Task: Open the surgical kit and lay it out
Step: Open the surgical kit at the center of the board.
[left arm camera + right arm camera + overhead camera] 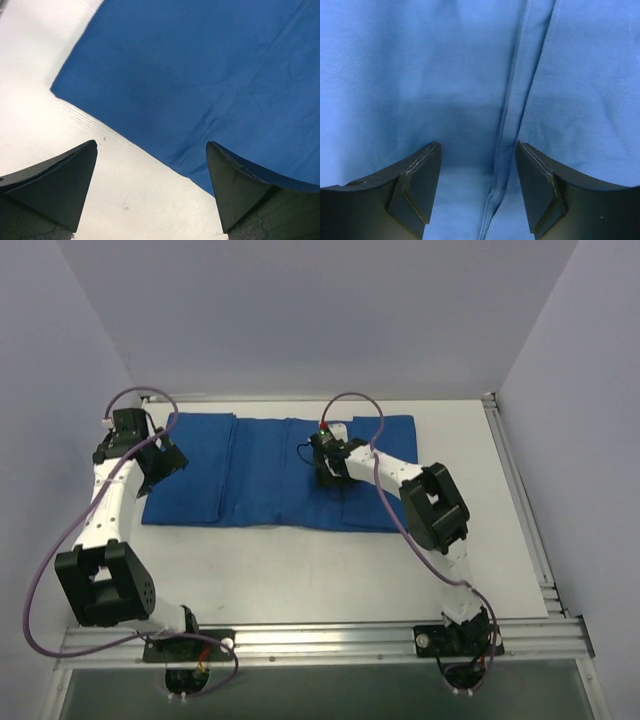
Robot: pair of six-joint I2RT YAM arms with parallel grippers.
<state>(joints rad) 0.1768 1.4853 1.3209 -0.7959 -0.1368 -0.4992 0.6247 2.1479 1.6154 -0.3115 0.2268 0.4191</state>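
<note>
Right end effector [477, 145] over creased wrap [395, 75]

A white tabletop [300, 565] lies beneath me, aluminium rails [330, 638] along its near edge behind me; plain pale-lavender walls [300, 310] close in ahead and on both sides.

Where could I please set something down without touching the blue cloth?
Bare table runs along the near edge of the blue cloth, and a strip lies between its right end and the rail. Crowded: left claw at its left end, right claw over its middle.
</note>
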